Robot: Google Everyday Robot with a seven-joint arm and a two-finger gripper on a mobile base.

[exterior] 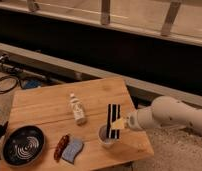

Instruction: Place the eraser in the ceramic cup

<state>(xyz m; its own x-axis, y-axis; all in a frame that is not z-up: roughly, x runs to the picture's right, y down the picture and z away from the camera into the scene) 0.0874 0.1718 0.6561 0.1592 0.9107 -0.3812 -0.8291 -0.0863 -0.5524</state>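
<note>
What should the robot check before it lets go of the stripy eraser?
1. Gripper holds the eraser, just right of the cup: ok.
2. Eraser's lower end meets the ceramic cup at its mouth: ok.
3. That end is really inside the cup: cannot tell.
4. Cup stands upright on the table: ok.
5. Small bottle is apart from the cup: ok.
</note>
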